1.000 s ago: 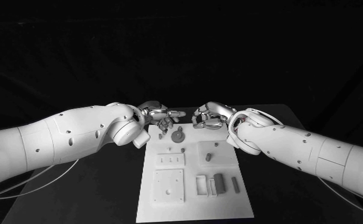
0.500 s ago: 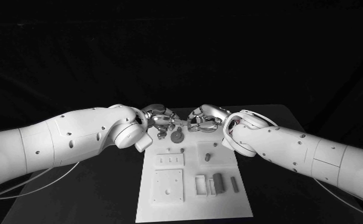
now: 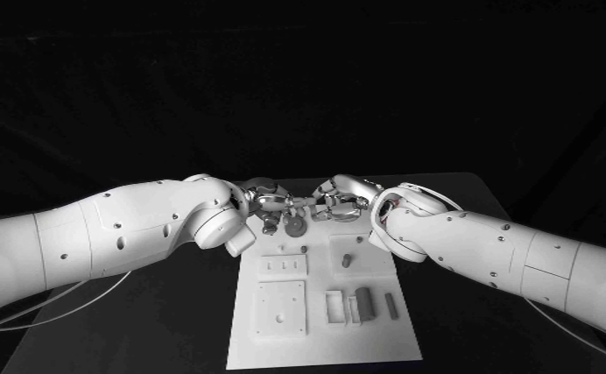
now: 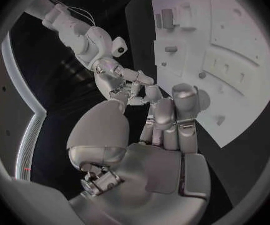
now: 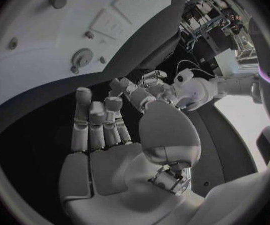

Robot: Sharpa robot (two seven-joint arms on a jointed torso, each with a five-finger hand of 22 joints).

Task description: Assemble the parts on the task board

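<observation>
The white task board (image 3: pixel 322 321) lies lengthwise on the black table. My left hand (image 3: pixel 268 201) and right hand (image 3: pixel 339 199) hover over its far end, fingertips almost meeting. A round grey part (image 3: pixel 296 227) lies on the board just below them, also seen as the round part (image 5: pixel 82 57). In the left wrist view my left hand (image 4: pixel 163 130) stretches its fingers toward the right hand (image 4: pixel 122 80). In the right wrist view the right hand (image 5: pixel 109 140) reaches toward the left hand (image 5: pixel 149 82). Both palms look empty; whether anything small sits between the meeting fingertips is hidden.
A short grey peg (image 3: pixel 348 261) stands in a block at mid-board. Two dark pieces (image 3: pixel 365 304) (image 3: pixel 391 306) lie beside a small white frame (image 3: pixel 337 308) near the board's front right. Raised white plates (image 3: pixel 282 308) lie on its left side.
Both hands have drawn inward toward each other over the far end of the board, closing the gap between their fingertips. The parts on the board have not moved.
</observation>
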